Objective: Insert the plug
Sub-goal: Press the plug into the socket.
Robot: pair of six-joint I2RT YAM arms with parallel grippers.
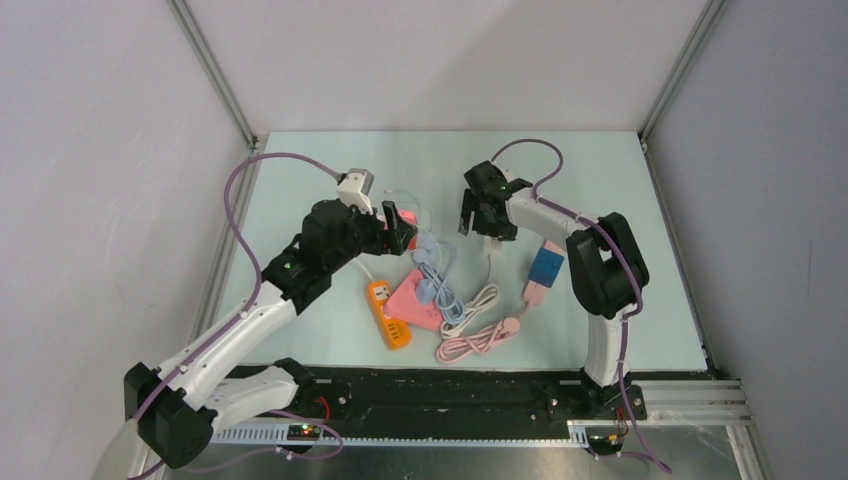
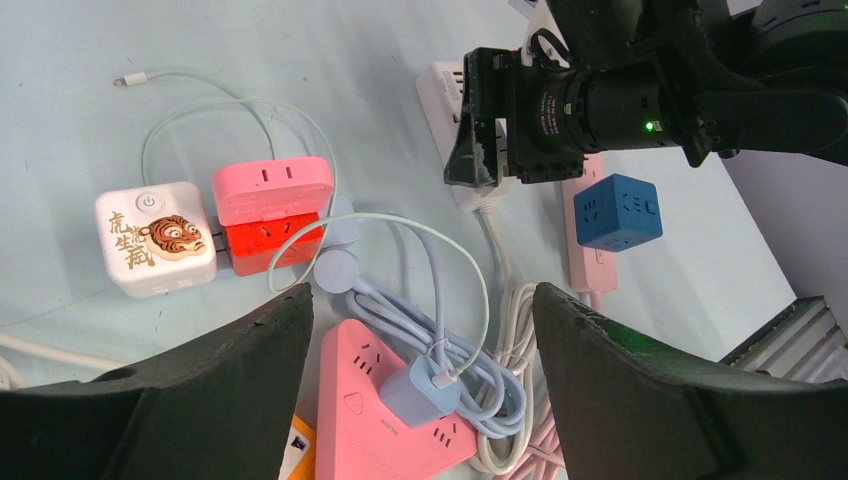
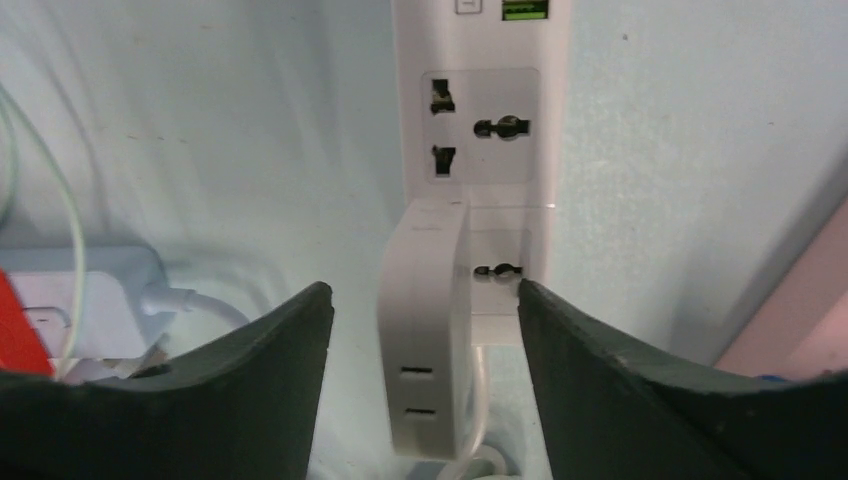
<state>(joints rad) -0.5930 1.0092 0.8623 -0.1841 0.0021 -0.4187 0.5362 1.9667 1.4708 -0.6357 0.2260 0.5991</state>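
Black fingers of the right gripper are standing moderately apart, one on each side of the white plug adapter. A gap is showing on both sides, so they are gripping nothing. The adapter is sitting in the second socket panel of the white power strip, on that panel's left half. Its long axis is running along the strip's length, and its two-slot end is pointing toward the bottom of the right wrist frame. How deep it is seated cannot be told. The socket panel above it is showing bare.

The left gripper is hanging wide open and holding nothing, above a pink triangular power strip and a light blue charger with coiled cable.

The left wrist view is showing the right gripper from the side, low over the white strip, with the adapter hidden behind its finger. That view is also showing a blue cube socket on a pink strip, a white cube with a tiger print and a pink-and-red cube.

The top view is adding an orange power strip beside the pink triangle.
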